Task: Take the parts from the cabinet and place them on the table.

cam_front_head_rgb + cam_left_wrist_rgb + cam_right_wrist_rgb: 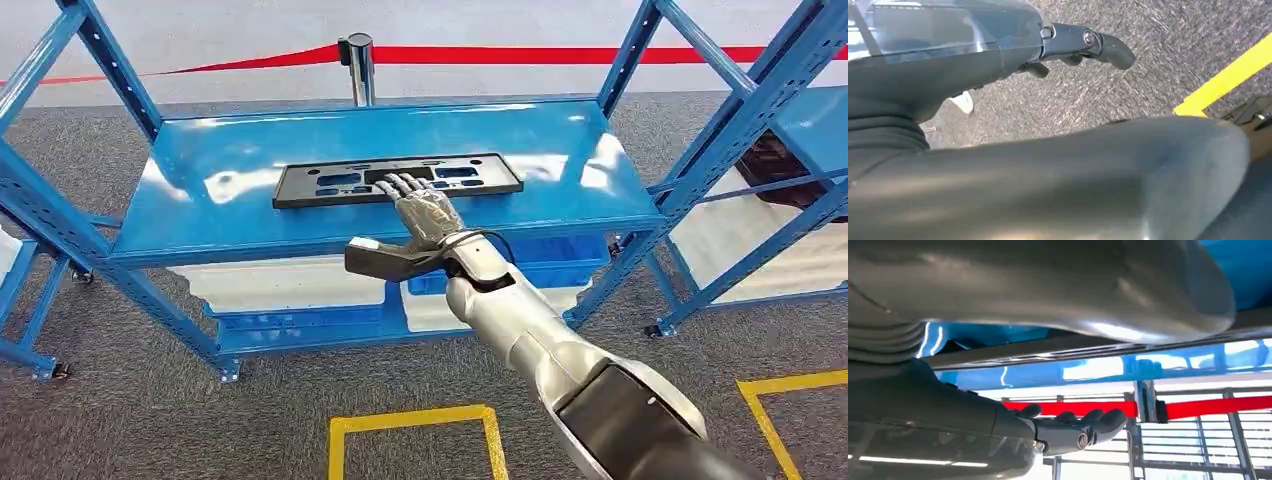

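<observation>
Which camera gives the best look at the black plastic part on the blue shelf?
The head view: the black part lies whole on the shelf, right robot hand reaching over it. The right wrist view catches a dark edge, possibly it.

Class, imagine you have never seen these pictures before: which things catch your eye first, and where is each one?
First comes the bright blue shelf rack, with a flat black plastic panel lying on its upper shelf. The silver right arm reaches up from below, and the right hand has its fingers spread over the panel's front edge. Behind the rack, a red barrier tape runs from a post across the grey floor.
</observation>
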`<move>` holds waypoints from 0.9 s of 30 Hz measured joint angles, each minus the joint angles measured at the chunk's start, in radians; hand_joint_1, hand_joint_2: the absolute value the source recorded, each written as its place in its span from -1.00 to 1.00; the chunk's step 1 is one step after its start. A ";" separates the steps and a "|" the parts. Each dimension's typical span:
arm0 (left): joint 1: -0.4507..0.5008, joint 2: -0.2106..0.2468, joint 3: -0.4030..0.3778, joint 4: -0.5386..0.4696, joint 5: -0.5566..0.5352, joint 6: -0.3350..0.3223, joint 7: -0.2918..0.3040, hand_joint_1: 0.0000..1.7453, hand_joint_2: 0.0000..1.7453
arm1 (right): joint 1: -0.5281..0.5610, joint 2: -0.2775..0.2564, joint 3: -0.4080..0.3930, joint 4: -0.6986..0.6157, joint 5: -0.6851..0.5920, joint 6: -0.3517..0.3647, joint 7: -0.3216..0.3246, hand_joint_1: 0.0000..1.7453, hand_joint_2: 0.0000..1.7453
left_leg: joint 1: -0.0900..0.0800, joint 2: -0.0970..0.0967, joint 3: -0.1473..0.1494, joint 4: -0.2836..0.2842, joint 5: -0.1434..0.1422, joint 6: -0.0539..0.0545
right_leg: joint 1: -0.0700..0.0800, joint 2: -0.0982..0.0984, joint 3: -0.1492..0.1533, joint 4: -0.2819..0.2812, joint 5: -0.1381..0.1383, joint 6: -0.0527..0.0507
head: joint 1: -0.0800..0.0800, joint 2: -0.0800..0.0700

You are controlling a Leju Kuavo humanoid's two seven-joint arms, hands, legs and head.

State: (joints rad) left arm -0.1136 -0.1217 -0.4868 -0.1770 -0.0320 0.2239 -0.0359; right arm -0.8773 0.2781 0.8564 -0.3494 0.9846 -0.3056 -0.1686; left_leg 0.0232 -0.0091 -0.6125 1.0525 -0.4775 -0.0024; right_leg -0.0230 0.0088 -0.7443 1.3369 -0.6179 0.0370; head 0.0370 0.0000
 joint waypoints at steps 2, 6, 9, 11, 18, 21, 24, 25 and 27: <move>0.000 0.000 0.000 0.000 0.000 0.000 0.000 -1.00 -1.00 | 0.004 -0.003 0.000 0.000 0.000 0.000 0.000 -1.00 -1.00 | -0.002 -0.002 0.008 0.000 -0.005 0.002 | 0.002 0.000 -0.002 -0.029 0.051 -0.002 | 0.008 0.000; -0.001 -0.001 0.000 0.000 -0.001 0.000 -0.001 -1.00 -1.00 | -0.002 -0.003 0.000 0.000 0.000 0.000 0.000 -1.00 -1.00 | -0.008 -0.007 0.023 0.000 -0.020 -0.010 | 0.019 -0.002 0.116 -0.299 0.165 -0.025 | 0.022 0.000; 0.000 -0.002 0.000 0.000 -0.001 0.000 -0.002 -1.00 -1.00 | -0.001 -0.004 0.000 0.000 0.000 0.000 0.000 -1.00 -1.00 | -0.004 -0.005 0.031 -0.018 -0.018 -0.025 | 0.022 0.003 0.115 -0.301 0.162 -0.029 | 0.020 0.000; -0.001 -0.002 0.000 0.000 -0.001 0.000 -0.002 -1.00 -1.00 | -0.002 -0.002 0.000 -0.003 0.000 0.000 0.000 -1.00 -1.00 | -0.004 0.001 0.033 -0.002 -0.028 -0.034 | 0.009 0.003 0.129 -0.316 0.167 -0.038 | 0.015 0.000; 0.002 -0.002 0.000 0.000 -0.001 -0.001 -0.002 -1.00 -1.00 | 0.005 -0.002 0.000 -0.002 0.002 0.000 0.000 -1.00 -1.00 | -0.001 0.002 -0.098 0.196 -0.050 -0.040 | 0.007 0.003 0.162 -0.315 0.139 -0.049 | -0.029 0.000; 0.002 -0.002 0.000 0.000 0.000 -0.001 -0.002 -1.00 -1.00 | 0.003 -0.003 0.000 -0.003 0.002 0.000 0.001 -1.00 -1.00 | -0.001 0.007 -0.010 -0.003 0.024 -0.044 | 0.014 0.005 0.179 -0.307 0.116 -0.027 | -0.039 0.000; 0.001 -0.002 0.000 0.000 0.000 -0.001 -0.002 -1.00 -1.00 | 0.004 -0.003 0.000 -0.003 0.003 0.000 0.002 -1.00 -1.00 | -0.006 0.001 -0.012 -0.007 0.015 -0.020 | 0.012 0.003 0.186 -0.308 0.119 -0.014 | -0.033 0.000; 0.002 -0.002 0.000 0.000 0.000 -0.002 -0.003 -1.00 -1.00 | 0.004 -0.003 0.000 -0.003 0.003 0.000 0.002 -1.00 -1.00 | -0.002 0.000 -0.005 -0.008 0.015 -0.013 | 0.011 0.003 0.188 -0.309 0.116 -0.012 | -0.031 0.000; 0.002 -0.002 0.000 0.000 0.000 -0.002 -0.003 -1.00 -1.00 | 0.003 -0.005 0.000 -0.003 0.003 -0.001 0.003 -1.00 -1.00 | 0.001 0.000 0.007 -0.011 0.010 -0.003 | 0.011 -0.002 0.147 -0.235 0.093 -0.006 | -0.022 0.000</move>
State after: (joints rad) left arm -0.1116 -0.1232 -0.4871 -0.1770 -0.0320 0.2224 -0.0389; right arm -0.8747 0.2731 0.8560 -0.3529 0.9876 -0.3063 -0.1656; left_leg 0.0247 -0.0090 -0.6054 1.0410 -0.4678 -0.0059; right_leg -0.0115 0.0066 -0.5975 1.1015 -0.5249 0.0307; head 0.0149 0.0000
